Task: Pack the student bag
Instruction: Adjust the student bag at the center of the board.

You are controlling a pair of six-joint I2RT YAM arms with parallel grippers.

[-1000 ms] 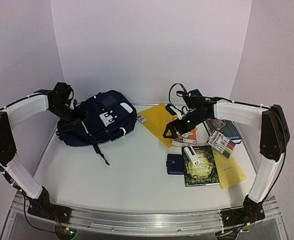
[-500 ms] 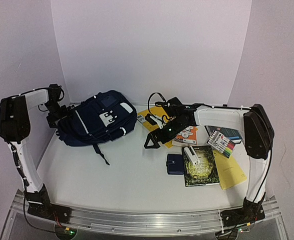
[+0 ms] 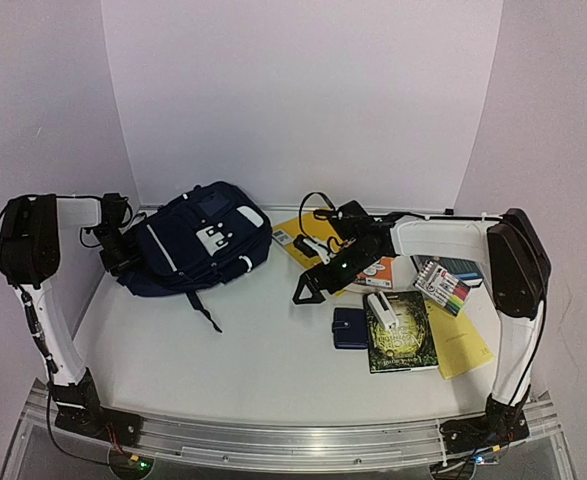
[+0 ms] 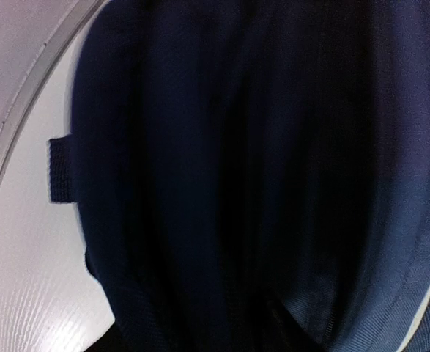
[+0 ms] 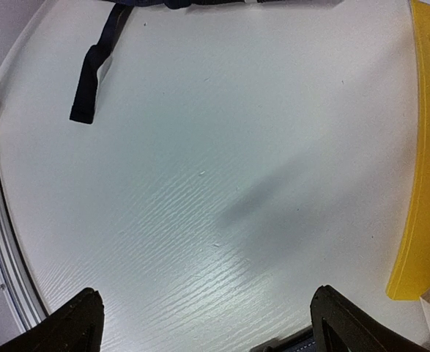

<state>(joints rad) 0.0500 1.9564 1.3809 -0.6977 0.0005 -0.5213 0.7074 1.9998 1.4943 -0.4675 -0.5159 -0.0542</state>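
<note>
The student bag (image 3: 198, 240), navy with thin white stripes and a white dotted patch, lies at the back left of the table. My left gripper (image 3: 123, 256) is pressed into the bag's left end. In the left wrist view the bag (image 4: 273, 147) fills almost everything with dark fabric, and my fingers are hidden in it. My right gripper (image 3: 304, 288) hangs open over bare table right of the bag, nothing between its fingertips (image 5: 79, 323). The bag's loose strap (image 5: 96, 70) lies ahead of it.
A yellow folder (image 3: 308, 245) lies behind the right gripper. Further right are an orange-and-white book (image 3: 375, 270), a marker pack (image 3: 443, 285), a dark book (image 3: 401, 332) with a white stick (image 3: 380, 304) on it, a navy wallet (image 3: 350, 327) and yellow paper (image 3: 465, 348).
My left arm drew back toward the left wall and set its gripper against the bag's left end. My right arm swung left from above the books to bare table, still open.
</note>
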